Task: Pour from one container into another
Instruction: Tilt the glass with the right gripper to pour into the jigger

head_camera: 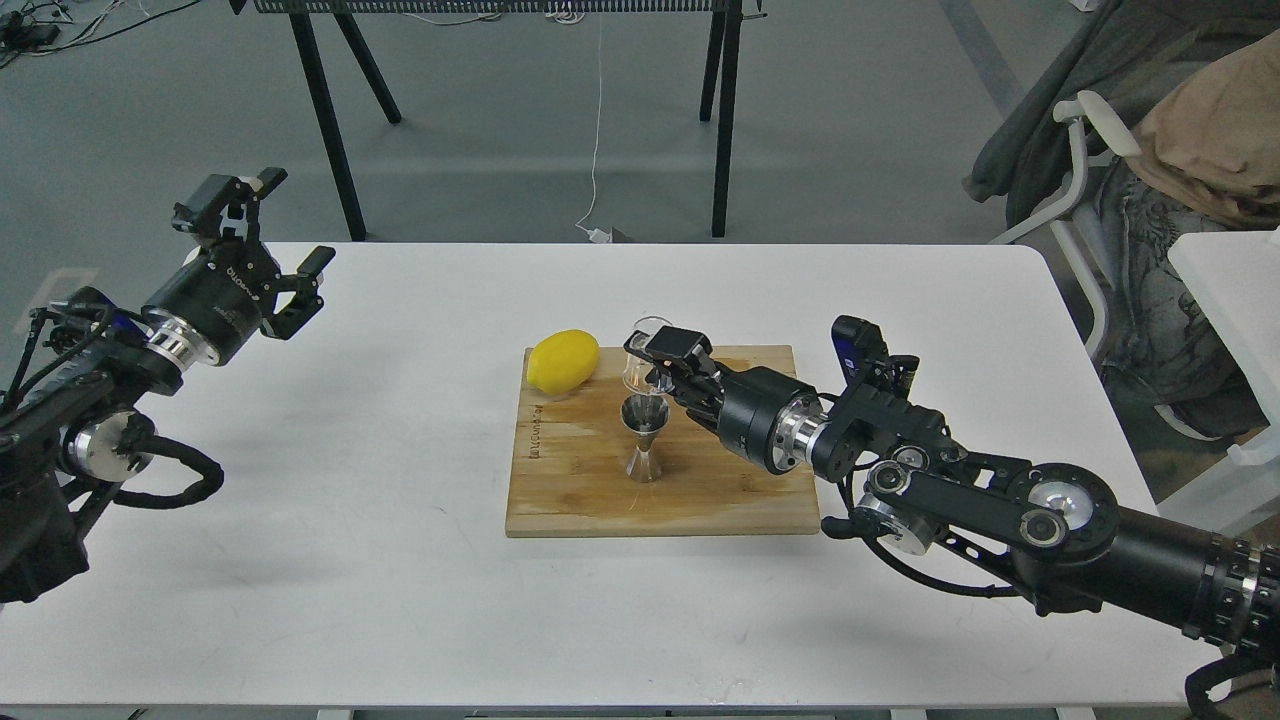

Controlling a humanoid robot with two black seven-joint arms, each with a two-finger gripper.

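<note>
A small clear glass cup (641,352) is held just above and behind the steel hourglass jigger (645,438), which stands upright in the middle of the wooden cutting board (580,500). My right gripper (659,366) is shut on the cup, its fingers reaching in from the right. The cup looks nearly upright, its rim toward the lemon. My left gripper (285,245) hangs open over the table's far left corner, holding nothing.
A yellow lemon (563,361) lies on the board's back left corner, close to the cup. The board shows wet stains. Black table legs stand beyond the far edge; a chair with clothing (1180,150) is at the right.
</note>
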